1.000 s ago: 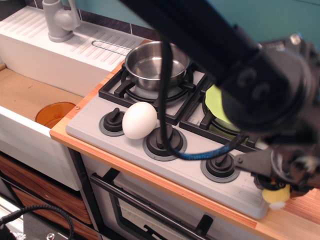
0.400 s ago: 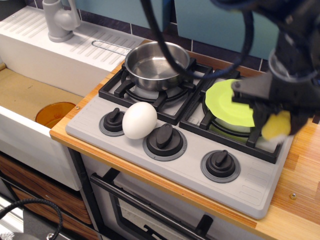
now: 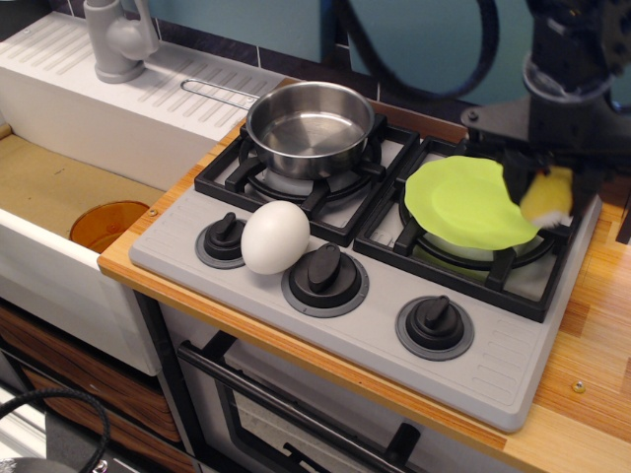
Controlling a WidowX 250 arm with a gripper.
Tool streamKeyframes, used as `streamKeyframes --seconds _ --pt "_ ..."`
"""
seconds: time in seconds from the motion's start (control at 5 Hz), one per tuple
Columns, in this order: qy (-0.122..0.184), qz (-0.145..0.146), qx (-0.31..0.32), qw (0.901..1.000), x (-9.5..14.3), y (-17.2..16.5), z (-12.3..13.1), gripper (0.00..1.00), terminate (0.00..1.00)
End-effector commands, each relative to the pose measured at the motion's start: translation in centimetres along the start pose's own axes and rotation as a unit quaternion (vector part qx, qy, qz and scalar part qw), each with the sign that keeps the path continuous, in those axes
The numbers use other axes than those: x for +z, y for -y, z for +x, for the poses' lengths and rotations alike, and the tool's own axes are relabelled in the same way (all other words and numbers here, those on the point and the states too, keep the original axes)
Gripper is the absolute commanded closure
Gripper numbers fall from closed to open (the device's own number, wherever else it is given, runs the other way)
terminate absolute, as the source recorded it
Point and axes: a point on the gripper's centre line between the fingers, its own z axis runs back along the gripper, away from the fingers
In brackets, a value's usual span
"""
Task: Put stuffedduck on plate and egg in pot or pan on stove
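Note:
My gripper [image 3: 545,189] hangs over the right burner, shut on the yellow stuffedduck [image 3: 547,196], which is held just above the right rim of the light-green plate [image 3: 465,201]. The plate rests on the right burner grate of the grey stove [image 3: 385,286]. A white egg [image 3: 275,236] lies on the stove's front panel between the left and middle knobs. The steel pot [image 3: 310,128] stands empty on the left burner.
An orange bowl [image 3: 108,224] sits low in the sink area at left. A grey faucet [image 3: 118,39] and a white drainboard lie behind it. Three black knobs line the stove front. Wooden counter [image 3: 592,325] runs along the right.
The gripper lifted the stuffedduck from the counter at the stove's front right corner and carried it back and up, to the plate's right edge.

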Motion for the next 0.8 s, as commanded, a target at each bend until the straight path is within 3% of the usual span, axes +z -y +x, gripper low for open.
streamKeyframes --seconds 0.0,0.2,0.4,0.6 --pt "0.044 -0.016 -0.014 0.9988 -0.9 -1.5 3.3 1.00 0.00" --pt "0.050 -0.018 -0.021 0.9984 -1.3 -2.5 3.4 1.00 0.00" --pt "0.045 -0.012 -0.020 0.9987 -1.6 -2.5 3.0 0.00 0.00" --pt "0.042 -0.014 -0.018 0.9989 -1.3 -2.2 2.1 0.00 0.00"
